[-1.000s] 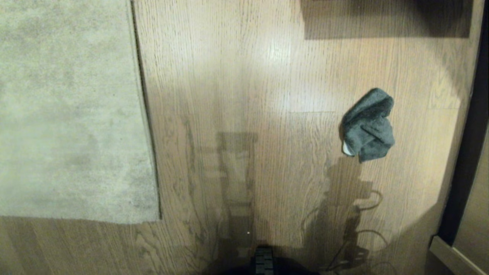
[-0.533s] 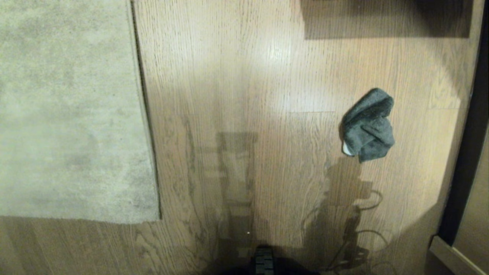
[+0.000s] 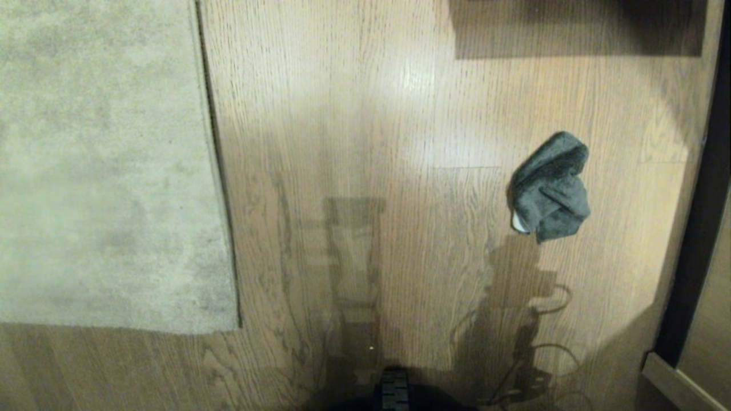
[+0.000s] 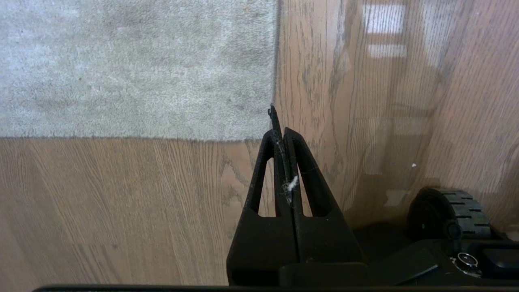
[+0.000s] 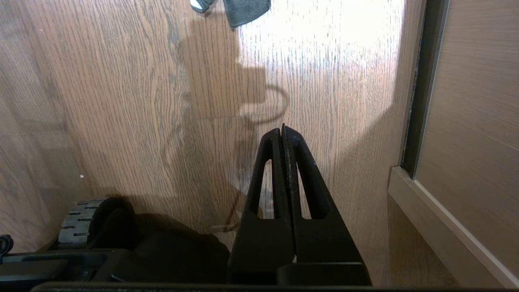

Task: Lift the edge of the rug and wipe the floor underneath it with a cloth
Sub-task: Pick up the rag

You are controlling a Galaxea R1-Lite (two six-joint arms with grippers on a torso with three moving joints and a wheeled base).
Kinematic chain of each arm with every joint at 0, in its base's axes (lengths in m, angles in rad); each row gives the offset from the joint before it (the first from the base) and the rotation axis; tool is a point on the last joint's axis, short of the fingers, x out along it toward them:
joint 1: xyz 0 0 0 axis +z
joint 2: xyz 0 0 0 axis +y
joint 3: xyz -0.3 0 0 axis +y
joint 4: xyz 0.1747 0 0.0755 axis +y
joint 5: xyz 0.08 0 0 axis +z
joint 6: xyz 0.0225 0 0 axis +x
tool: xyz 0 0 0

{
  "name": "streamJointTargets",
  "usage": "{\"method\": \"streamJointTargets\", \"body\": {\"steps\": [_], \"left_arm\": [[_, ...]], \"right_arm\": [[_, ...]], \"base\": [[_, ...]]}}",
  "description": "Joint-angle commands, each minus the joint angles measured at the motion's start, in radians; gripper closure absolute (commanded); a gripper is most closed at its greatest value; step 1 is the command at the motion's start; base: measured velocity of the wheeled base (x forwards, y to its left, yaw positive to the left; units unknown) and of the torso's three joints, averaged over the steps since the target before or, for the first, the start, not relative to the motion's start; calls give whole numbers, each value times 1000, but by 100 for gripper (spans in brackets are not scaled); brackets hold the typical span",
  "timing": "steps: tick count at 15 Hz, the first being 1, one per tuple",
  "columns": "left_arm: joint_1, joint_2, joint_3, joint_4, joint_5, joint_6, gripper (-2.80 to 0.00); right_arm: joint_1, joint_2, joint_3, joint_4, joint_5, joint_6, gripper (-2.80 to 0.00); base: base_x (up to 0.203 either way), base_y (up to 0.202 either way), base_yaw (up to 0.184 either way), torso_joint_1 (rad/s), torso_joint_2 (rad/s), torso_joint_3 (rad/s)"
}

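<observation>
The pale grey-beige rug lies flat at the left, its rug edge (image 3: 220,188) running down to a near corner (image 3: 235,326). A crumpled dark grey cloth (image 3: 549,187) with a small white tag rests on the oak-look floor (image 3: 371,114) to the right. Neither arm shows in the head view. In the left wrist view my left gripper (image 4: 279,132) hangs shut and empty above the floor just short of the rug corner (image 4: 267,136). My right gripper (image 5: 282,132) is shut and empty too, well short of the cloth (image 5: 243,8).
A dark-framed wooden panel with a pale baseboard (image 3: 679,382) lines the right side. A dark shadowed block (image 3: 577,28) sits at the far top. My base wheel (image 3: 395,388) shows at the near edge, also in the left wrist view (image 4: 450,211) and the right wrist view (image 5: 81,221).
</observation>
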Motion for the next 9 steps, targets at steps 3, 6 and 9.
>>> {"method": "streamJointTargets", "body": {"steps": [3, 6, 9], "left_arm": [[0, 0, 0, 0, -1, 0, 0], [0, 0, 0, 0, -1, 0, 0], [0, 0, 0, 0, -1, 0, 0]], "right_arm": [[0, 0, 0, 0, 0, 0, 0], [0, 0, 0, 0, 0, 0, 0], [0, 0, 0, 0, 0, 0, 0]], "base": [[0, 0, 0, 0, 0, 0], [0, 0, 0, 0, 0, 0], [0, 0, 0, 0, 0, 0]]}}
